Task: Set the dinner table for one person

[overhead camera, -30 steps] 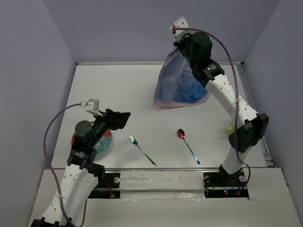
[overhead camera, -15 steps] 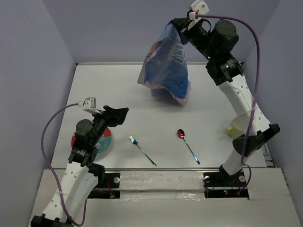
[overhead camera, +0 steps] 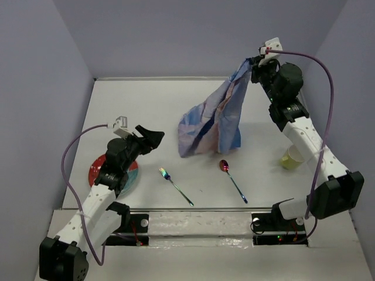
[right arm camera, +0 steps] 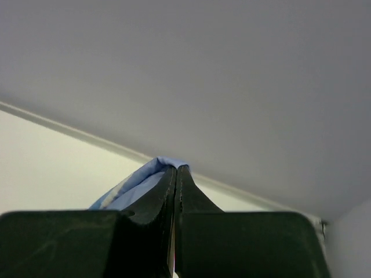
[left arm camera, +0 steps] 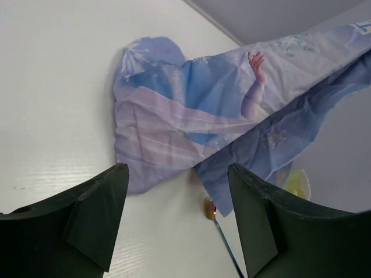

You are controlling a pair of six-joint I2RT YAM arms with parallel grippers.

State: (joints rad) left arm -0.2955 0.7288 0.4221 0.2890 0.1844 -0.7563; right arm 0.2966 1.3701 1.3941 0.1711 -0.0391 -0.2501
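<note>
— Cutlery lies closest to the arm bases: a fork [overhead camera: 176, 187] and a spoon [overhead camera: 232, 180], both flat on the dinner table [overhead camera: 135, 105], apart from each other, with their handles angled toward the near edge.

— And the other pieces?

— A plate [overhead camera: 132, 174] sits at the near left, partly hidden under the left arm. A yellow cup [overhead camera: 290, 158] stands at the near right, beside the right arm.

— What is the left arm up to?

— The left gripper [overhead camera: 151, 139] hovers above the table just beyond the plate. Its jaws are spread wide with nothing between them. Its wrist camera looks straight at the lower end of the cloth mat [overhead camera: 211, 120].

— So where is the mat?

— It hangs from one corner. The bottom part rests crumpled on the middle of the table, and its lowest fold is just beside the spoon's bowl. I cannot tell whether they touch. The top corner is held high at the far right by the right gripper [overhead camera: 255, 62], jaws clamped on it. The right wrist view shows a sliver of blue fabric pinched between the closed fingers.

— Which step is that, then?

— Laying out the mat, I'd say, and an early one, since nothing is arranged as a place setting yet.

— What does the next move need?

— The mat has to end up flat. My guess is the left gripper should catch a free lower corner. Then the two arms can draw the cloth taut and lower it without folds. It should stay clear of the spoon so the spoon isn't swept aside. Plate, cutlery and cup would follow.
</note>
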